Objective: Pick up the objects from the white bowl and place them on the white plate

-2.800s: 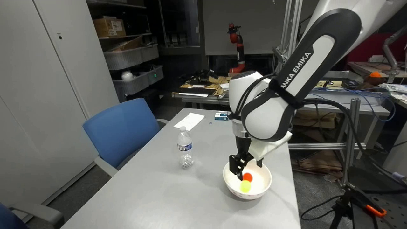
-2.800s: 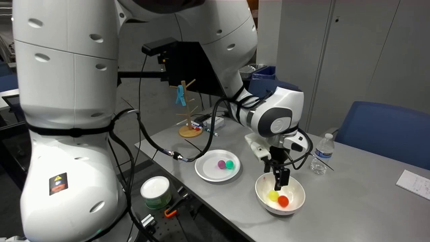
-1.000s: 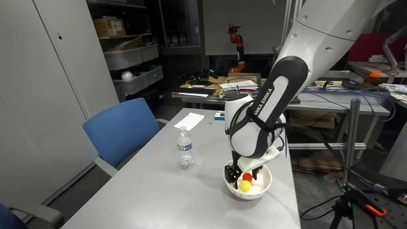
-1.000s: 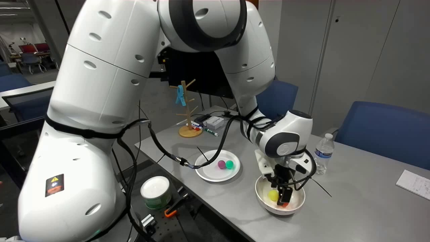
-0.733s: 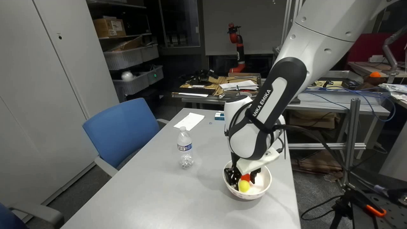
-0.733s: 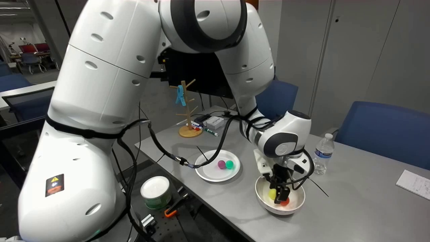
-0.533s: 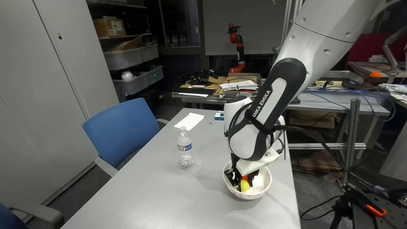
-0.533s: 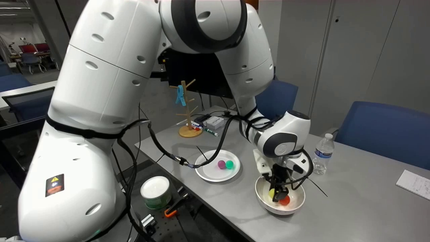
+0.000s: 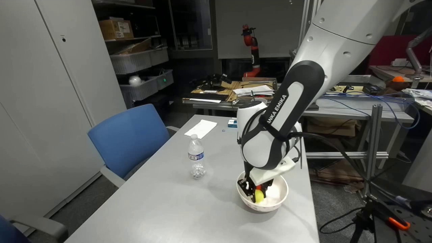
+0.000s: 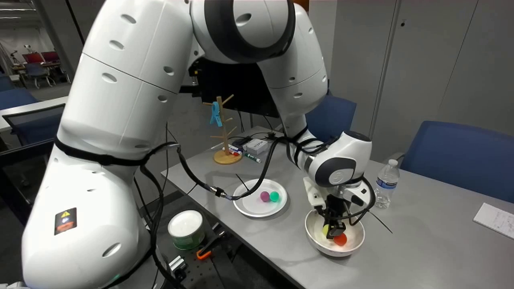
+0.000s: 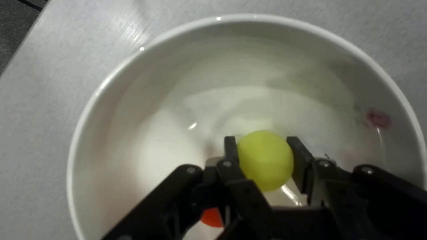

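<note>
The yellow ball (image 11: 265, 163) sits in the white bowl (image 11: 247, 19), squarely between the two fingertips (image 11: 231, 148) of the pincer (image 11: 262, 146); they seem to touch it on opposite sides, so the pincer is narrowed onto the ball and, I judge, has a grip on it. Being round, the ball offers no long axis to match; the next move most likely calls for a straight lift past the rim. Whether it is off the bowl's floor I cannot tell. The red-orange ball (image 10: 340, 239) lies outside the grip, just beside it, contact unclear, and could get nudged. The likely goal, the white plate (image 10: 245, 206), stands near the bowl with table (image 10: 299, 241) between, bearing a purple ball (image 10: 265, 196) and a green ball (image 10: 274, 196); the job looks about half done. In an exterior view the arm (image 9: 314, 67) reads "ANKA EMIKA", its first letters hidden; lettering on the water bottle (image 9: 196, 166), the grey box (image 10: 256, 147) and the white paper (image 10: 497, 220) is too small to read.
</note>
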Available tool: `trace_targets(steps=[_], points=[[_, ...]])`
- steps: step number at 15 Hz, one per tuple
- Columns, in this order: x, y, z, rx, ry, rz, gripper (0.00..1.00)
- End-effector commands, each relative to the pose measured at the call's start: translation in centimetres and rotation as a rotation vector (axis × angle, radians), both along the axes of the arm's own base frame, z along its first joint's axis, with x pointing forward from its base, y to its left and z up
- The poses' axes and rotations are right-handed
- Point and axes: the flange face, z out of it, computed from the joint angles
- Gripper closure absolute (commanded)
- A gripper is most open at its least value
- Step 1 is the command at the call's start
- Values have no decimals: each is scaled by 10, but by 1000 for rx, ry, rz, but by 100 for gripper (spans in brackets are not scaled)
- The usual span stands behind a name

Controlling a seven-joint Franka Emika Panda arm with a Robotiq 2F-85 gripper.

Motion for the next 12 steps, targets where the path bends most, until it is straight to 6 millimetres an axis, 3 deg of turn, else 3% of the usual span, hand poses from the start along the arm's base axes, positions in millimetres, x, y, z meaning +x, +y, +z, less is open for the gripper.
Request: trace_targets(steps=[1, 4, 7, 12], points=[[4, 10, 31, -14, -45, 29, 84], [9, 26, 63, -42, -109, 89, 84], [10, 56, 97, -47, -166, 181, 84], [0, 115, 123, 17, -193, 311, 84]])
